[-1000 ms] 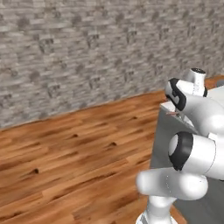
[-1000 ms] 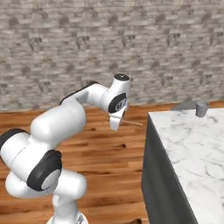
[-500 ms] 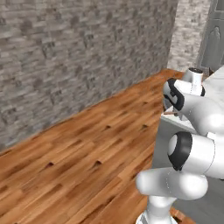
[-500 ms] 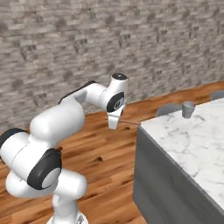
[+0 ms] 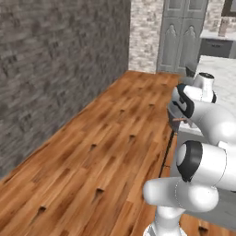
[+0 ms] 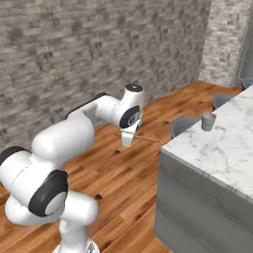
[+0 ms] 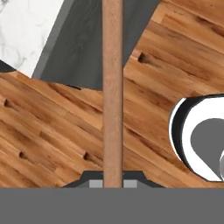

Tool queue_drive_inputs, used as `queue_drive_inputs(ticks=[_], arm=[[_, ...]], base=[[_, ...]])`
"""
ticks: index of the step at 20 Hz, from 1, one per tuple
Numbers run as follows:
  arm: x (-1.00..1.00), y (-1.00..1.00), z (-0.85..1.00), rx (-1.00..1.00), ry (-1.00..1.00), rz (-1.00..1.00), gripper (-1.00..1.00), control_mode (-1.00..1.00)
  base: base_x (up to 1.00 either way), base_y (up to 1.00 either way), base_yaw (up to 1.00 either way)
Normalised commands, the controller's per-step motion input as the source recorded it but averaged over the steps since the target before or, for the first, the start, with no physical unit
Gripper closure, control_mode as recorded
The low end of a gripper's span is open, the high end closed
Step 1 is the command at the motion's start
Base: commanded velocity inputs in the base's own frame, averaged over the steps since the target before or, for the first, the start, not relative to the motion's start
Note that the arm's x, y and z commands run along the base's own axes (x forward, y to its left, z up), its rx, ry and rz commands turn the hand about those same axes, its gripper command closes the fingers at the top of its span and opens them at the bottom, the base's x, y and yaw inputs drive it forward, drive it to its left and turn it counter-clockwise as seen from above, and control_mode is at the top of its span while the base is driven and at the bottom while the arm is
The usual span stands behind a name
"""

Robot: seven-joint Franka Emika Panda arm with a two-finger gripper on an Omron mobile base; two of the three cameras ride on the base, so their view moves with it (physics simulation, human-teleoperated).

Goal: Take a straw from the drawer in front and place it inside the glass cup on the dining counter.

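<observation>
In the left base view the gripper (image 5: 175, 120) hangs over the wooden floor (image 5: 106, 156) just beside the near corner of the dining counter (image 5: 221, 73). A thin reddish straw (image 5: 182, 120) pokes out sideways from the fingers. Grey cabinet doors (image 5: 182, 37) stand at the far end of the room, and a stone wall (image 5: 50, 69) runs along the left.

In the right base view the gripper (image 6: 127, 140) points down, closed on the straw (image 6: 144, 139) — the stick juts right toward the dining counter (image 6: 222, 153), its tip short of the counter's edge. The glass cup (image 6: 208, 121) stands upright on the marble near the counter's far left edge, well apart from the straw. Three round stool seats (image 6: 184, 127) sit beyond that edge.

In the hand view the straw (image 7: 113, 92) runs straight up from between the clamped fingers, crossing the floor and the counter's grey side — the white marble top (image 7: 26, 30) shows at upper left.
</observation>
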Motion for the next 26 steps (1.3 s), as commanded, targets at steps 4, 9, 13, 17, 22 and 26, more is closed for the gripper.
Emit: queue_drive_inputs(ticks=[4, 9, 13, 17, 22, 26], arm=[[0.0, 0.0, 0.0, 0.0, 0.0, 0.0, 1.0, 1.0], [0.0, 0.0, 0.0, 0.0, 0.0, 0.0, 1.0, 1.0], [0.0, 0.0, 0.0, 0.0, 0.0, 0.0, 1.0, 1.0], [0.0, 0.0, 0.0, 0.0, 0.0, 0.0, 1.0, 1.0], [0.0, 0.0, 0.0, 0.0, 0.0, 0.0, 1.0, 1.0], [0.0, 0.0, 0.0, 0.0, 0.0, 0.0, 1.0, 1.0]], base=[[0.61, 0.8, -0.59], [0.46, 0.97, -0.63], [0.45, 0.97, -0.64], [0.56, 0.79, -0.62], [0.72, 0.76, -0.62], [0.76, 0.92, -0.61]])
